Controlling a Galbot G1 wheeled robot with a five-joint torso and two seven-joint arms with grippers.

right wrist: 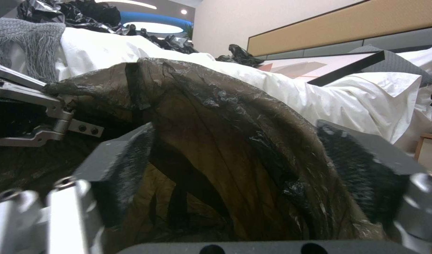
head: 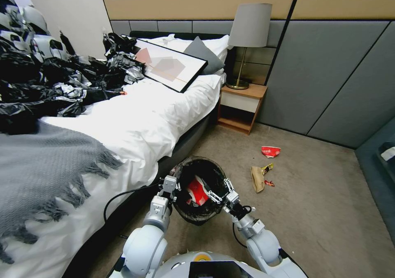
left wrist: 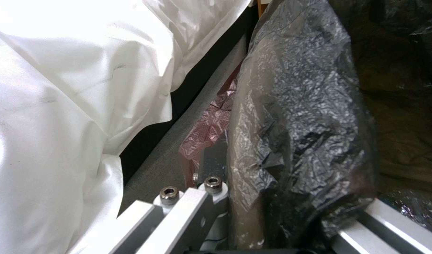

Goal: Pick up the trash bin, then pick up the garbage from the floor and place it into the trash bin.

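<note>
Fingers of the left gripper [head: 173,184] are clamped on the trash bin [head: 200,195] rim at its left side, lower centre of the head view; left wrist view confirms, one finger [left wrist: 216,169] outside the wall, crinkled black liner pinched against it. Fingers of the right gripper [head: 218,193] sit spread apart across the rim at the bin's right side, straddling the liner edge in the right wrist view, pads [right wrist: 131,165] not closed on it. Bin hangs off the carpet beside the bed [head: 135,121], mouth tilted toward the camera, red-and-white crushed cup [head: 198,191] already inside.

Handling guess: bin is light, stiff thin plastic; liner is slick and loose, so pinch through liner onto the hard rim, not the bag alone. Garbage left on the floor, right of centre: red cup [head: 270,151], crumpled brown paper [head: 257,178], yellow-dark wrapper [head: 267,169], small red scrap [head: 269,183] — all light, crushable, top grab fine.

Head view gives floor litter and bin contents; wrist views do not. Left wrist view shows pink plastic [left wrist: 207,127] between bin and bed frame. Right wrist view shows the left gripper [right wrist: 46,120] across the rim.
</note>
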